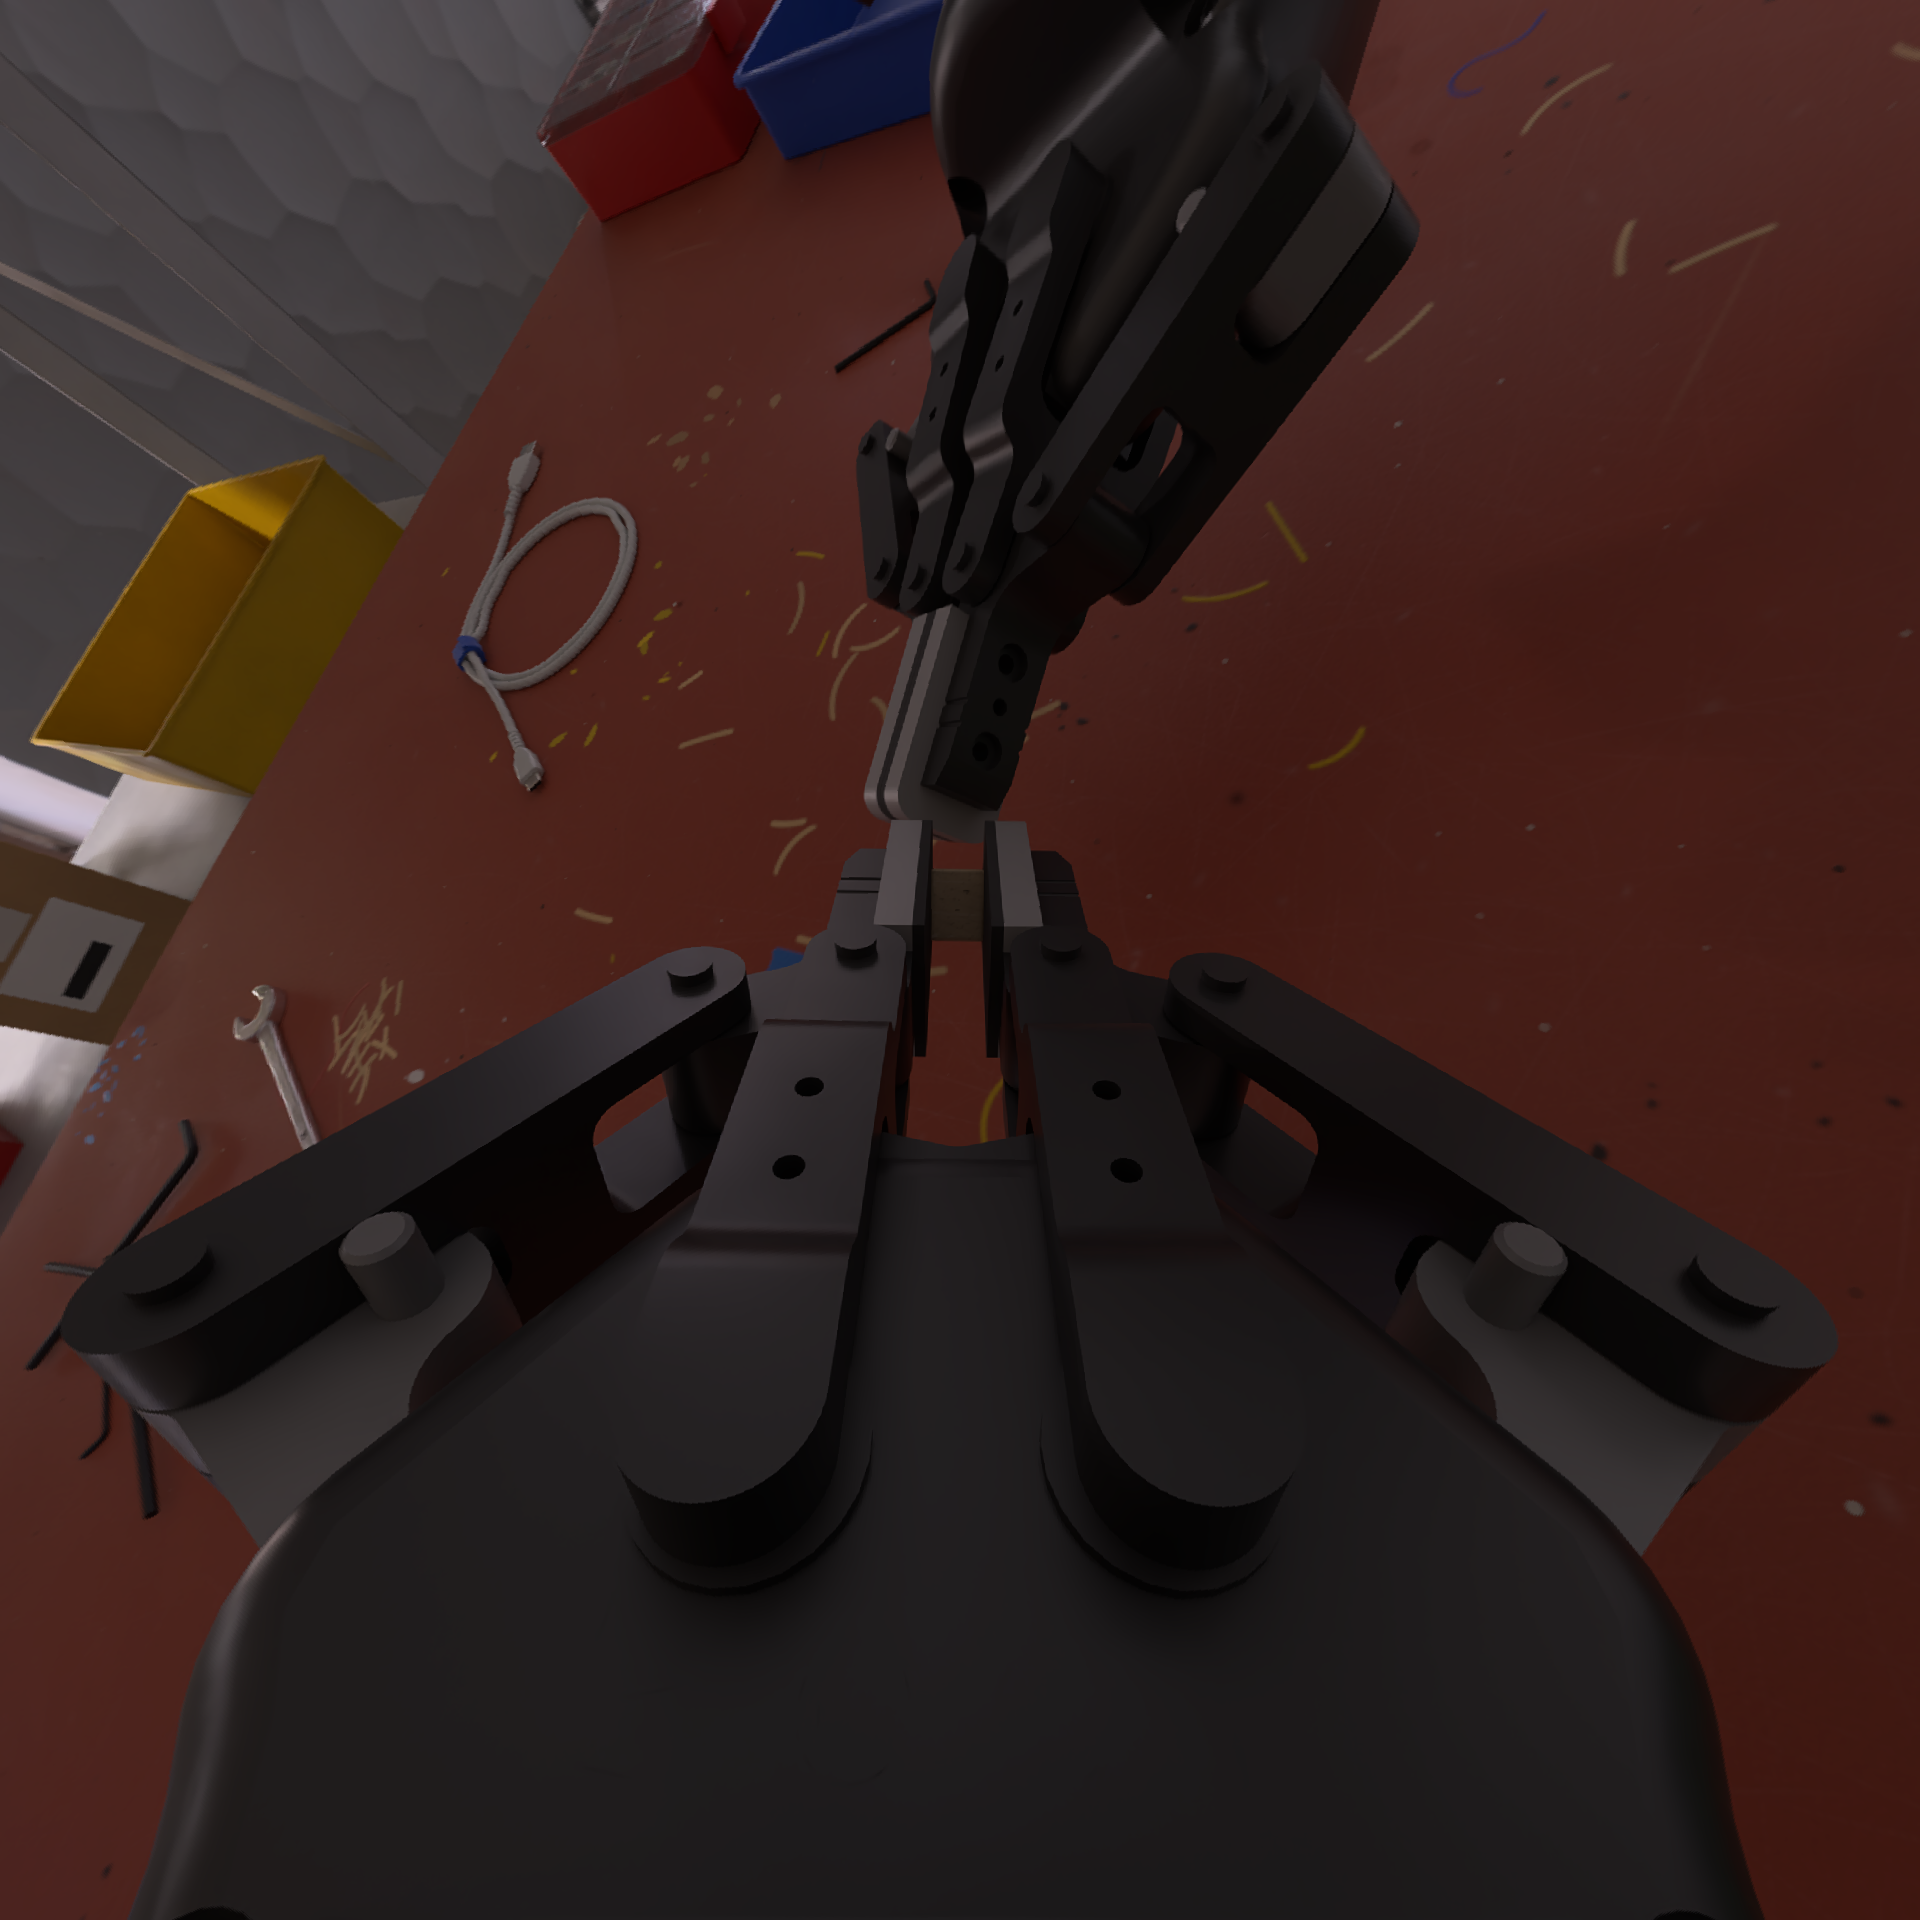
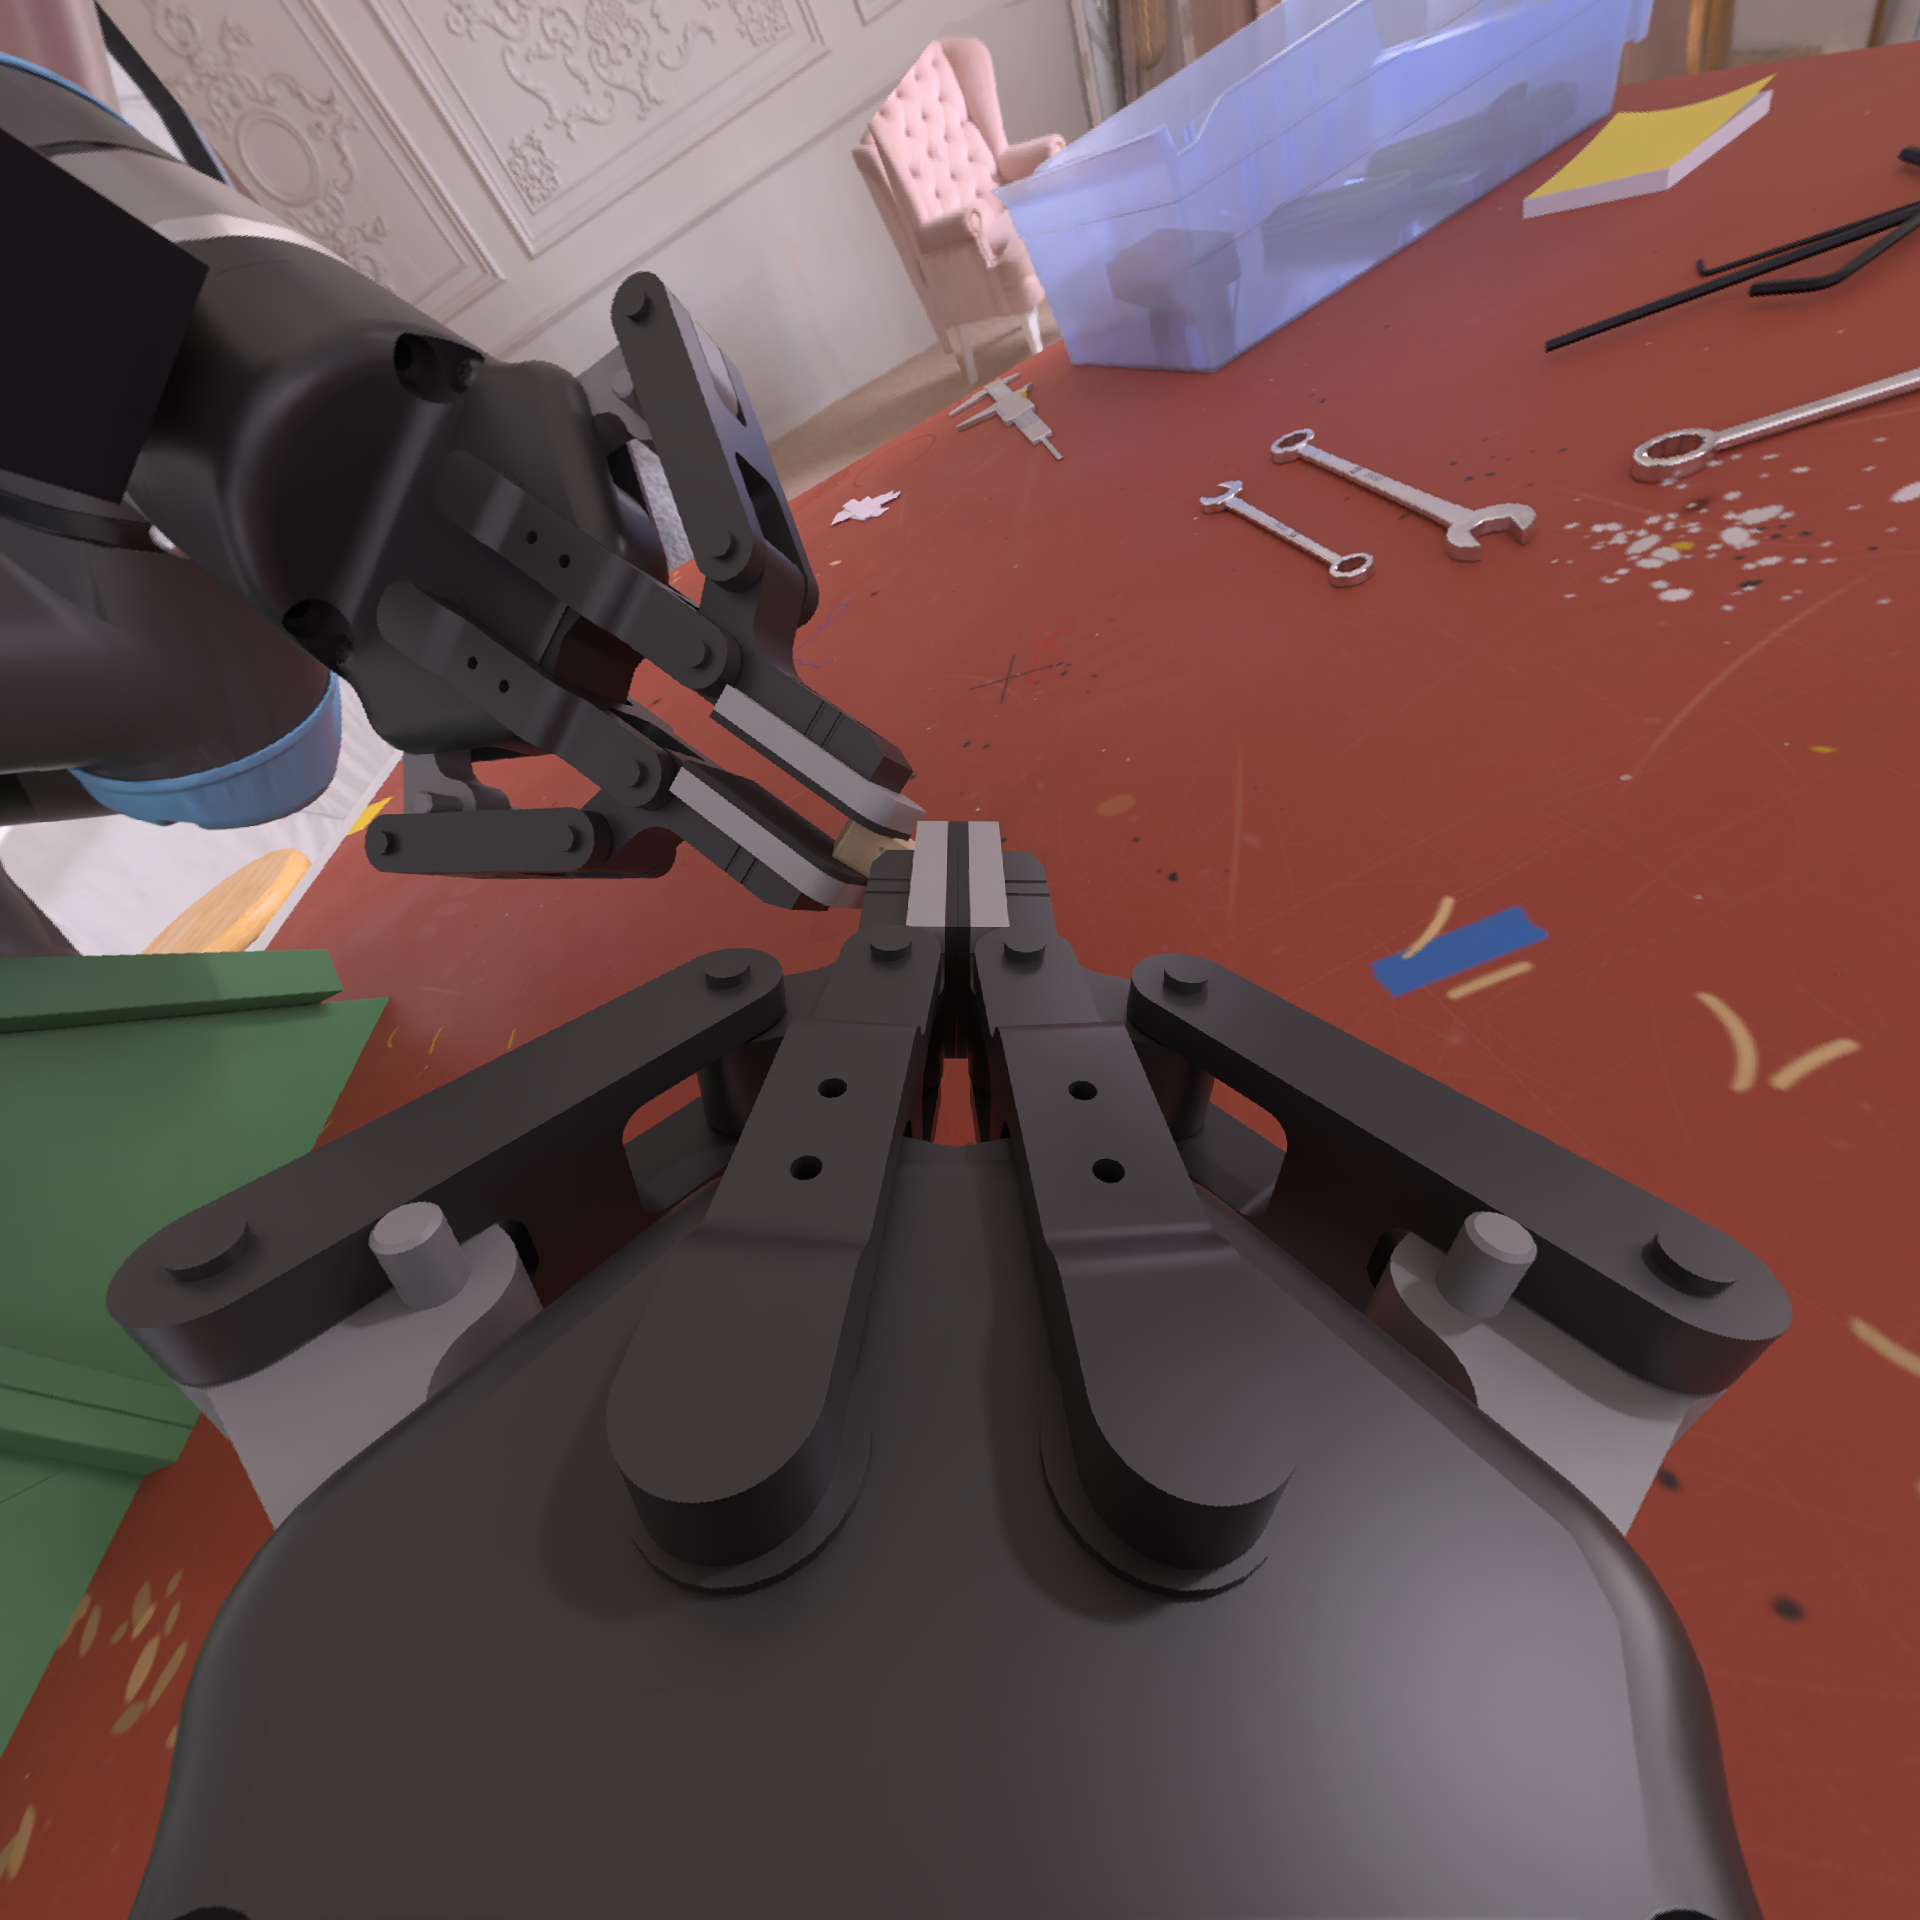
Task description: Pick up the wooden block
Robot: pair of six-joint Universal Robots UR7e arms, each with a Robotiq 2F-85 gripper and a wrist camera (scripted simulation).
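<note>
The wooden block (image 1: 958,904) is a small pale piece held between the pads of my left gripper (image 1: 957,868), which is shut on it over the red-brown table (image 1: 1455,831). In the right wrist view the left gripper (image 2: 871,847) reaches in from the left with the block (image 2: 858,840) showing between its fingertips. My right gripper (image 2: 956,868) is shut with its pads pressed together and nothing between them. Its tip sits right beside the block. In the left wrist view the right gripper (image 1: 914,800) comes down from above, and its tip nearly touches my left fingertips.
A yellow bin (image 1: 223,623), a coiled grey cable (image 1: 551,603), a red bin (image 1: 655,135) and a blue bin (image 1: 831,73) lie beyond. A green box (image 2: 156,1143), a clear blue tub (image 2: 1299,197), spanners (image 2: 1403,494) and blue tape (image 2: 1460,951) surround the grippers.
</note>
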